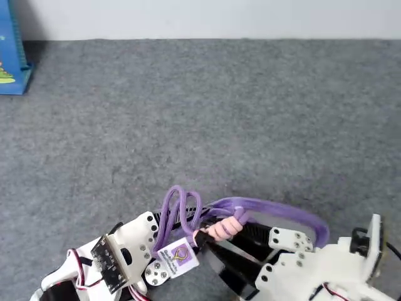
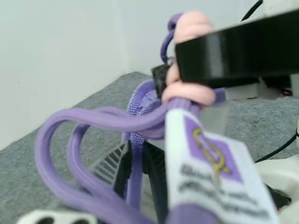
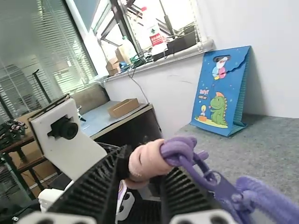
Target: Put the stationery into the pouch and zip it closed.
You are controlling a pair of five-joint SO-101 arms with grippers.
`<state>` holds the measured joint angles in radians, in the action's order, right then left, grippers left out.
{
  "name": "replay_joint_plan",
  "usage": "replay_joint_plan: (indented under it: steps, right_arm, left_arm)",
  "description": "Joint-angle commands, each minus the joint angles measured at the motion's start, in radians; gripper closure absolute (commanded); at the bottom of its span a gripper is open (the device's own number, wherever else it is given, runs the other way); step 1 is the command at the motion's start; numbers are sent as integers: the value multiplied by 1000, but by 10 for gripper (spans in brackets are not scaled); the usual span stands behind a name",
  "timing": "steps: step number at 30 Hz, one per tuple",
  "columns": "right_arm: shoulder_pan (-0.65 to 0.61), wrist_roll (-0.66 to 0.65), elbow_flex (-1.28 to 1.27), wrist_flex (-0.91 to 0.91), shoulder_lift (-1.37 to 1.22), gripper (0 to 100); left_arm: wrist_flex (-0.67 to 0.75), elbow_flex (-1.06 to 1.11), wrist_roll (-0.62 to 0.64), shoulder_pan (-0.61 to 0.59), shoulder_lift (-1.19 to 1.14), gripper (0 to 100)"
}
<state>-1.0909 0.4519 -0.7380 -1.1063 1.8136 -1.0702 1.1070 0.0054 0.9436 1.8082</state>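
As the right gripper (image 3: 145, 173) clamps the pink zip pull (image 3: 145, 160), the pouch rim (image 1: 282, 212) runs off toward that arm, the left gripper (image 2: 138, 179) seemingly pinching the pouch's woven edge.

Rough felt table (image 1: 250, 125), woven purple cord (image 1: 276, 210), smooth pink pull (image 3: 145, 161), ribbed matt plastic jaws

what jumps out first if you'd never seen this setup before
The purple cord loops bunched between the two arms at the near edge of the grey table catch the eye first, with a white tag hanging from them. Next is the pink pull, clamped in the right gripper. A blue gift bag with a dinosaur stands at the far left corner.
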Motion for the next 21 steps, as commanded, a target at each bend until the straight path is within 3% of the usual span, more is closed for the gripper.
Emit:
replay_joint_plan:
  steps: [1,8,12,14,21]
  right_arm:
    - [27,-17,12,5,1,991]
    - [44,-15,12,45,1,991]
    - [-5,-15,12,39,1,991]
    - [-58,-17,12,38,1,991]
    - [-131,-21,52,2,-1,991]
  left_arm:
    - [9,-5,6,0,9,988]
    - [3,-16,3,-3,11,967]
    - [-3,-18,23,-5,11,805]
    - [-8,-21,92,-5,11,747]
    - [-8,-22,92,-2,11,739]
